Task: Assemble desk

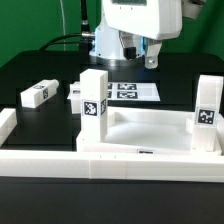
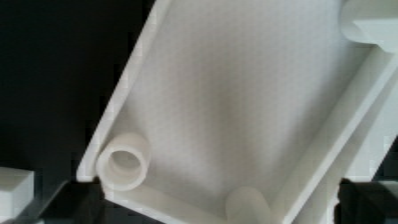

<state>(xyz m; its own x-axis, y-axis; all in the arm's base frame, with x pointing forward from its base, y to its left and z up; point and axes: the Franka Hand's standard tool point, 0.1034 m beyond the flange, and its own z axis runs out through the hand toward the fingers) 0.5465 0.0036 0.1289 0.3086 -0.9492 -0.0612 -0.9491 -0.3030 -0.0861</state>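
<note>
The desk top (image 1: 150, 130) is a large white tray with a raised rim, lying in the front middle of the table. Two white legs with tags stand upright in it, one at its left corner (image 1: 93, 95) and one at its right corner (image 1: 207, 113). Two more legs lie loose on the black table, at the exterior view's left (image 1: 37, 95) and beside the standing one (image 1: 77, 92). My gripper (image 1: 149, 58) hangs high behind the tray, open and empty. In the wrist view the gripper (image 2: 210, 208) looks down on the tray's inside (image 2: 231, 90) and a round corner socket (image 2: 125, 165).
The marker board (image 1: 128, 92) lies flat behind the tray, under the arm. Long white border rails run along the front (image 1: 100, 160) and the exterior view's left (image 1: 6, 125). Black cables trail at the back.
</note>
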